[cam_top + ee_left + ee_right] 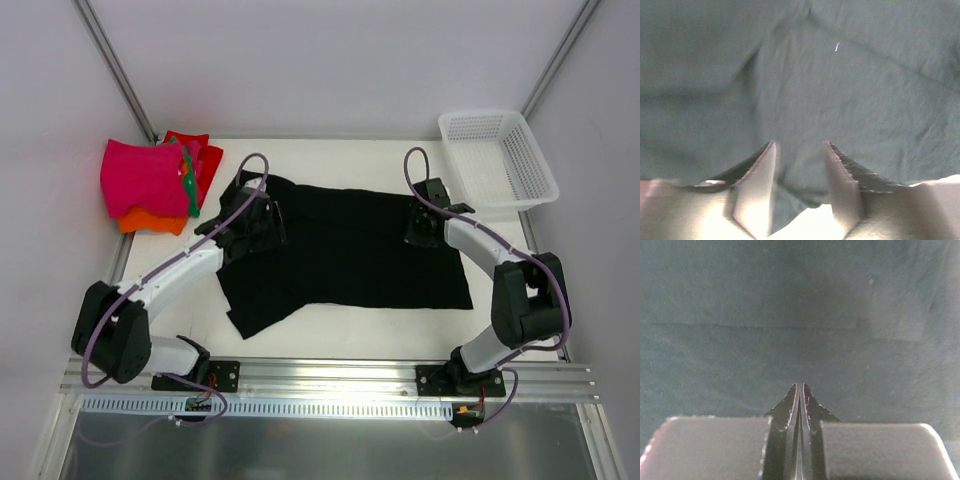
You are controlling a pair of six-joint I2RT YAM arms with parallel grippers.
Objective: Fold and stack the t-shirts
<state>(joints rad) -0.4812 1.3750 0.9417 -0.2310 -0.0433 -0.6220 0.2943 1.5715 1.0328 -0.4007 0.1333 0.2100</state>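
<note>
Well, black shirt point(350, 255) lay spread flat mid-frame on table point(350, 338), one sleeve toward lower left. Left gripper point(800, 146) was over shirt's left part, fingers apart, only cloth beyond them. Right gripper point(800, 386) was at shirt's upper right, fingers pressed together, no cloth seen pinched. Pink shirt point(145, 178), orange shirt point(150, 222), red shirt point(205, 152) and green shirt point(188, 188) were piled upper left. Basket point(548, 190) stood upper right, apart from black shirt.

White tabletop point(350, 336), pale lilac walls point(330, 60) — two slanted metal struts point(115, 65), aluminium rail point(330, 378) along near edge
</note>
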